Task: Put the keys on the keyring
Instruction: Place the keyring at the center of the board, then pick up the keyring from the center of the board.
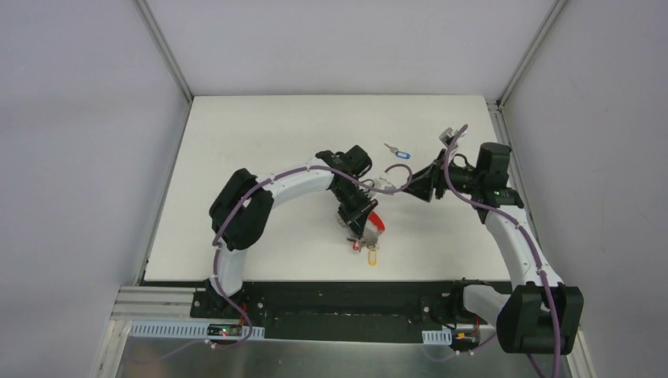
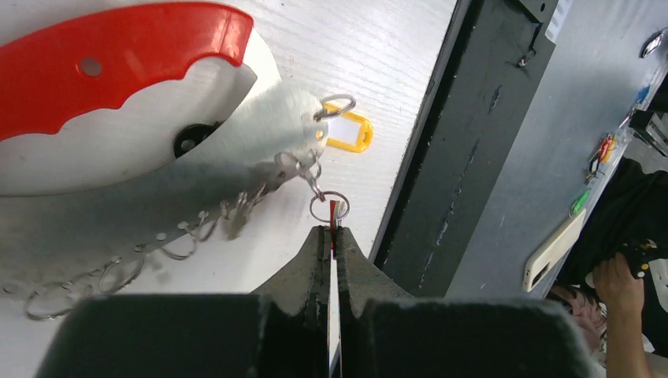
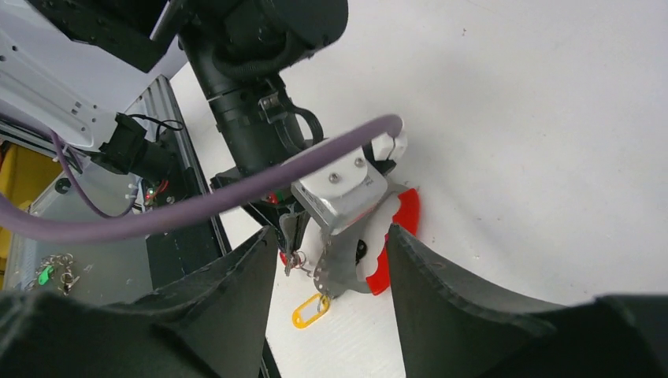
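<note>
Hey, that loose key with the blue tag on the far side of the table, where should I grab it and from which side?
Probably best to grip the blue tag across its short width, coming straight down from above. The key lies flat on the table, and the oval tag is broader than the slim metal blade.

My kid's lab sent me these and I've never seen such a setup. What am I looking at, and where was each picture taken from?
Two robot arms, bolted to a white table. One picture looks down from above; the other two come from a camera on each wrist. The left arm has its jaws shut on a red tag next to the keyring, with a yellow tag close by. The right arm has open, empty jaws. A blue-tagged key lies farther back.
</note>
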Available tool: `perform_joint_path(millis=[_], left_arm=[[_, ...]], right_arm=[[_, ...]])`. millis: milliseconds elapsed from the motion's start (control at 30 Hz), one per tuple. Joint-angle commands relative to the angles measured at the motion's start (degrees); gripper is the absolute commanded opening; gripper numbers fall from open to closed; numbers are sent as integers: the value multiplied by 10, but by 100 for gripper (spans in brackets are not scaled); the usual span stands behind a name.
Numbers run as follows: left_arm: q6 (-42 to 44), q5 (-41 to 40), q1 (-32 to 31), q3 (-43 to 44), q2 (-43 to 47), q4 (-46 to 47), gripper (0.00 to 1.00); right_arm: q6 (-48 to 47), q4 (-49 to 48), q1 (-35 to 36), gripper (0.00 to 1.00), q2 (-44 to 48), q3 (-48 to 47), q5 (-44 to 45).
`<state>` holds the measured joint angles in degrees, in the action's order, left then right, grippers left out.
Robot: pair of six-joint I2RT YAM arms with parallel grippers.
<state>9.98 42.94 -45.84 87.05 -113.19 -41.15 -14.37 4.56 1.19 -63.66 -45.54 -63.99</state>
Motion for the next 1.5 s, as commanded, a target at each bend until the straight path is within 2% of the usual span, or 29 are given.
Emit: perform_joint_path(millis=[0, 100, 300, 400, 467, 667, 867, 1033, 1200, 1467], left_arm=[[-33, 7, -5, -14, -11, 36, 0], [-40, 2, -6, -30, -13, 51, 2], [-8, -21, -5, -55, 12, 49, 29], [19, -48, -4, -63, 49, 36, 48], [34, -73, -3, -63, 70, 23, 53], [73, -135, 14, -66, 134, -19, 57], [73, -152, 74, -70, 174, -47, 60], [64, -133, 100, -61, 158, -65, 61], [23, -122, 102, -31, 101, -51, 59], [-16, -94, 107, 24, 9, -41, 53]], right_arm=[[-54, 63, -19, 57, 29, -7, -6], [-60, 74, -27, 59, 36, 2, -9], [-59, 76, -30, 64, 36, 1, 4], [-60, 76, -30, 66, 30, -4, 17], [-68, 84, -30, 68, 27, -10, 26], [-100, 106, -30, 74, 15, -40, 47], [-91, 118, -30, 98, -8, -59, 60], [-44, 107, -30, 100, -16, -54, 66], [-10, 93, -30, 100, -19, -54, 77], [-73, 139, -36, 100, -25, -42, 76]])
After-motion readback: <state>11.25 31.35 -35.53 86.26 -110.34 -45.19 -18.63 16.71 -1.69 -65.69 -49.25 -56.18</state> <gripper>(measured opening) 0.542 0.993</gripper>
